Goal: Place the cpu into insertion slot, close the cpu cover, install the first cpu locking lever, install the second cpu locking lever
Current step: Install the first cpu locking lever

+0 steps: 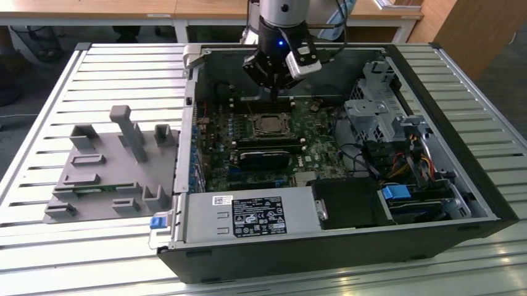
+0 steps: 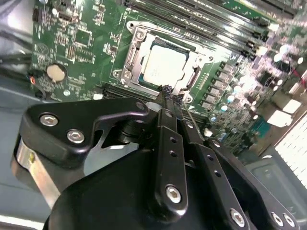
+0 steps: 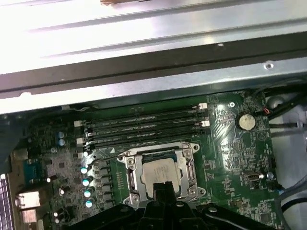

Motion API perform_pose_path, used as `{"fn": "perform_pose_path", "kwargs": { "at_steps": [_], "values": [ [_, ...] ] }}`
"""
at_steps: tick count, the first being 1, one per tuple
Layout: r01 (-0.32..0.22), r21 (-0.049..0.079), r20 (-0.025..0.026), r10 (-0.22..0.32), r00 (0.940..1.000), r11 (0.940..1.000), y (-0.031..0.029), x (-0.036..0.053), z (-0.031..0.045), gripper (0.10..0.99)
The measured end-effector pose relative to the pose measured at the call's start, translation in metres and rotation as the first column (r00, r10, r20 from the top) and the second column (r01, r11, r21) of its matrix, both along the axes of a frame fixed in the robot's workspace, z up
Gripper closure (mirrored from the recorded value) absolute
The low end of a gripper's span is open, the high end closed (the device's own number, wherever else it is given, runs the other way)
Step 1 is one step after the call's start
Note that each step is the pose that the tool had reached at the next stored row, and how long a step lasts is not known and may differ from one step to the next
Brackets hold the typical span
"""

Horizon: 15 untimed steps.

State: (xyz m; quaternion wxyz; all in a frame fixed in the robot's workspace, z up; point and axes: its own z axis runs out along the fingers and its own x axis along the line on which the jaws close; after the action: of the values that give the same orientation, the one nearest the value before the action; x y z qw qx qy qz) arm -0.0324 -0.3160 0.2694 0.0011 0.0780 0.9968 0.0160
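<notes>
Green board [image 3: 230, 143]: cpu [image 3: 160, 172] beneath cpu cover [image 3: 129, 165].

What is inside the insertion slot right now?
The cpu lies in the insertion slot, with the cpu cover framing its top. The slot's floor beneath the chip is hidden.

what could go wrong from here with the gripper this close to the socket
1. The gripper is shut and hangs right at the edge of the cover. A slightly off descent could scrape the cpu that shows through the cover's cut-out.
2. The memory slots run just beside the socket, so a sideways slip might knock them or the small parts on the green board.
</notes>
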Motion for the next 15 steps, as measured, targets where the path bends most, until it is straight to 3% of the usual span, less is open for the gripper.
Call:
{"fn": "perform_pose_path", "kwargs": {
  "at_steps": [5, 11, 15],
  "values": [
    [-0.082, 0.000, 0.0000, 0.082, 0.9967, 0.9967, 0.0000, -0.0001, -0.0003, 0.980],
    [-0.095, 0.000, 0.0017, 0.095, 0.9955, 0.9955, 0.0000, -0.0112, -0.0018, 0.980],
    [-0.152, 0.000, 0.0017, 0.152, 0.9883, 0.9883, 0.0000, -0.0118, -0.0049, 0.980]
  ]
}}
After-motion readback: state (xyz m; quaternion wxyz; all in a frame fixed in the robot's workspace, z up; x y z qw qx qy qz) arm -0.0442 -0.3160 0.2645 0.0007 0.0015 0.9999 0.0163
